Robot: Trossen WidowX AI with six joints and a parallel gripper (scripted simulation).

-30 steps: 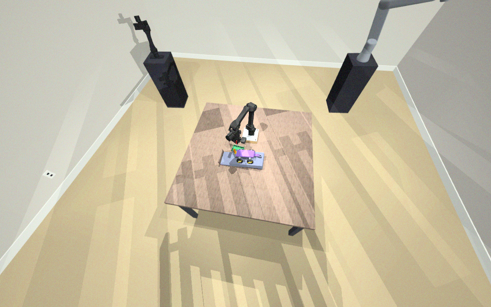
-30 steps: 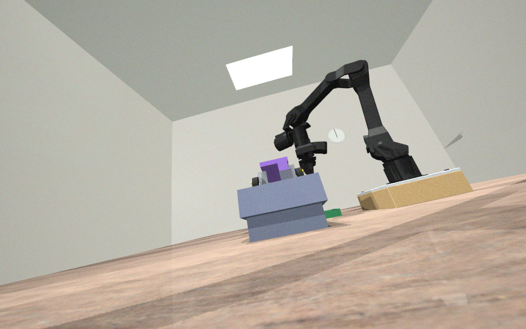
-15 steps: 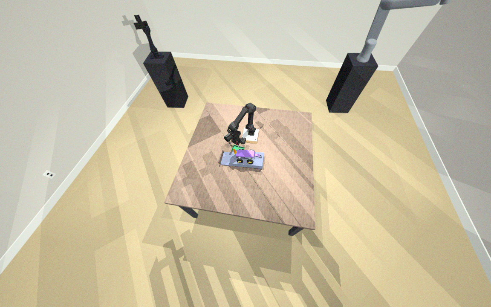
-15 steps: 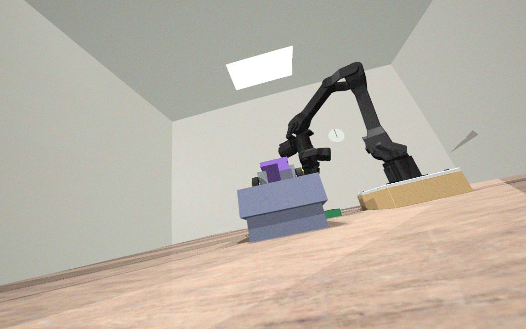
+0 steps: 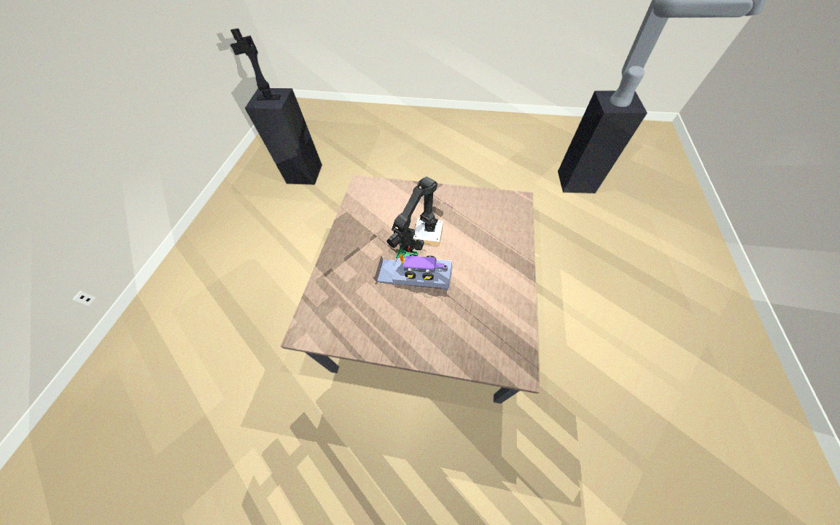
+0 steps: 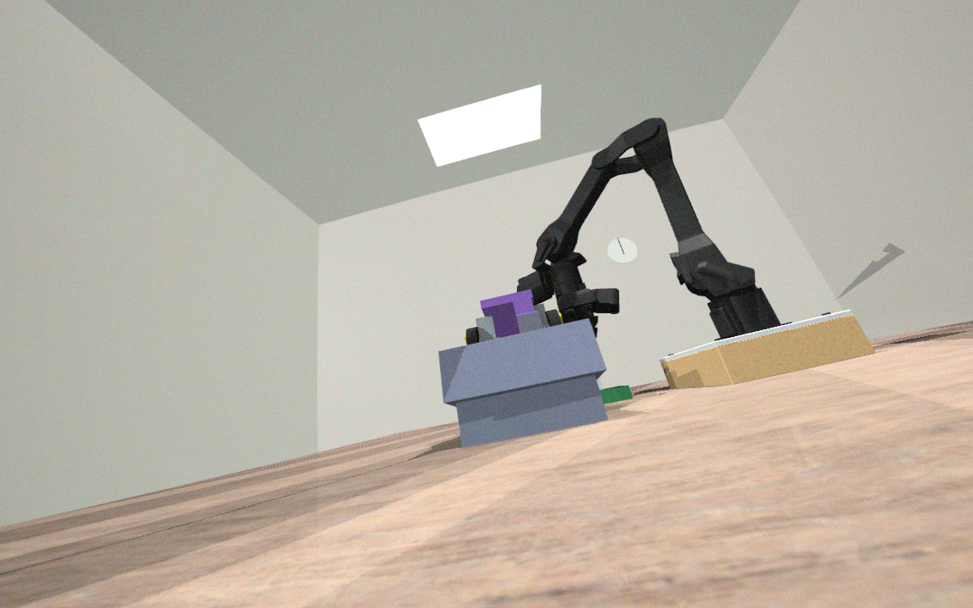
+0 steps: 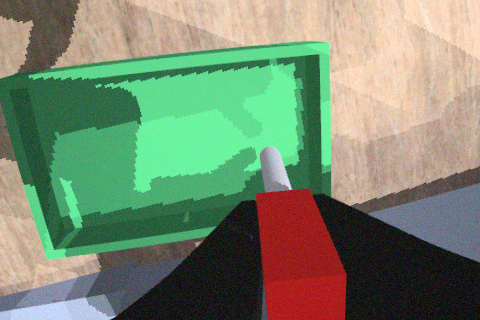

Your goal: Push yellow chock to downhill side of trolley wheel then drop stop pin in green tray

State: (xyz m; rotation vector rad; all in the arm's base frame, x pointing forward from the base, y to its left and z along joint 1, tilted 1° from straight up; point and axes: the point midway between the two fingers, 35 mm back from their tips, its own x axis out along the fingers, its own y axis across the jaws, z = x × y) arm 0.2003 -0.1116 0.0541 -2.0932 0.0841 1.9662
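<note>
Your hand [image 5: 407, 250] [image 7: 283, 212] is closed to a narrow gap on the red head of the stop pin [image 7: 301, 240], whose grey shank points out over the green tray [image 5: 406, 255] [image 6: 616, 393] [image 7: 325, 110]. The tray lies on the worktop [image 5: 475, 313] [image 6: 626, 513] [image 7: 400, 5], beside the blue-grey ramp [image 5: 387, 272] [image 6: 524, 362] [image 7: 440, 215]. On the ramp you see the purple trolley [image 5: 420, 262] [image 6: 507, 304], upright; the orange handle of the chock [image 5: 401, 259] shows near its end away from the hitch-like purple projection. Whether the chock touches a wheel, you cannot tell.

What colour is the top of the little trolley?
Purple; the top view shows it best.
</note>
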